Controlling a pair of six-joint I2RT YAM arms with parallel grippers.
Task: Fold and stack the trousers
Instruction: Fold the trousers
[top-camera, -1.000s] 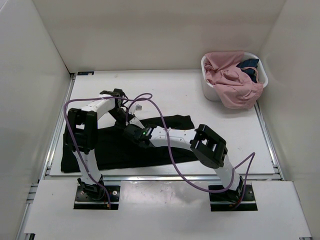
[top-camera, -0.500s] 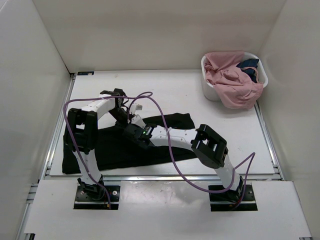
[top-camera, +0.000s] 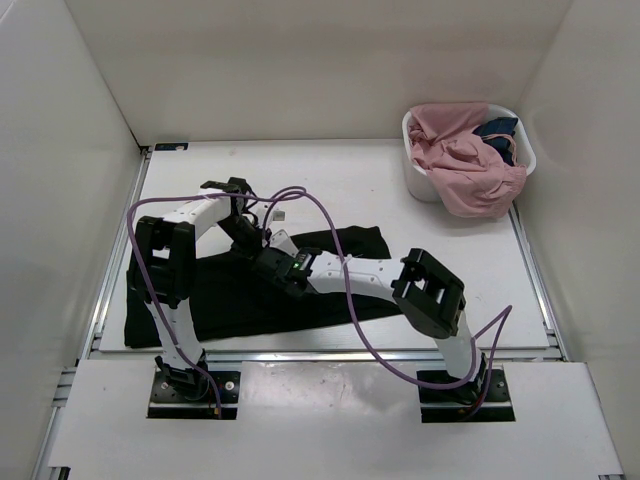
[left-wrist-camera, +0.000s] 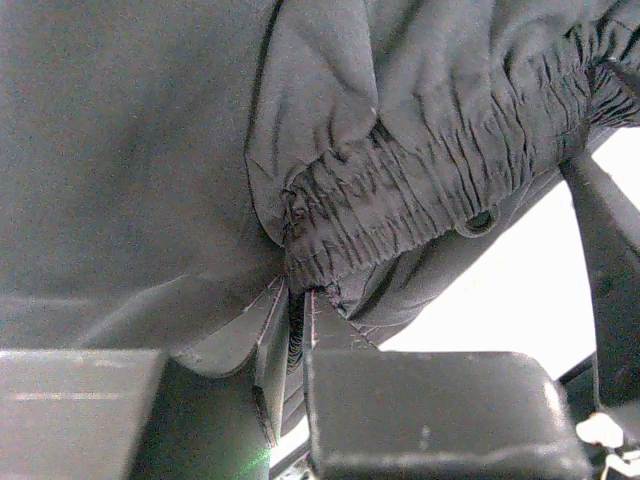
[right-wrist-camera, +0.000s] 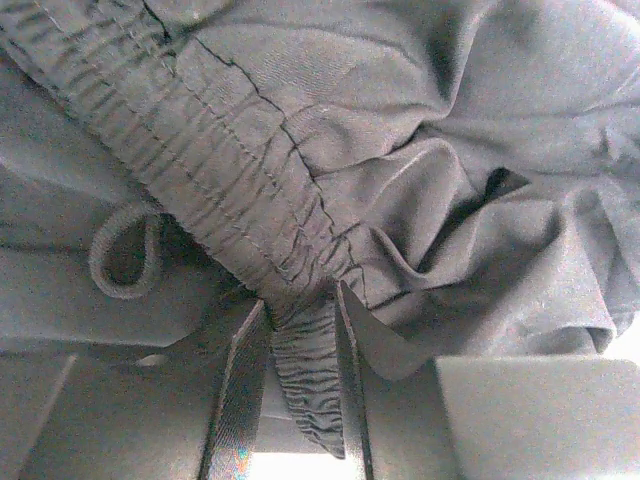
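Laid lengthwise left to right across table (top-camera: 350, 180), black trousers (top-camera: 210, 300) with waistband (right-wrist-camera: 230, 170) nipped tight in left gripper (left-wrist-camera: 295, 322) and right gripper (right-wrist-camera: 297, 312) closing on it; white basket (top-camera: 419, 182) holding pink garment (top-camera: 465, 165) and dark blue garment (top-camera: 497, 129)

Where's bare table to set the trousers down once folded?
Free: the far table strip between the trousers and back wall, left of the basket; also right, in front of the basket. Crowded: centre-left, trousers under left arm and right arm.
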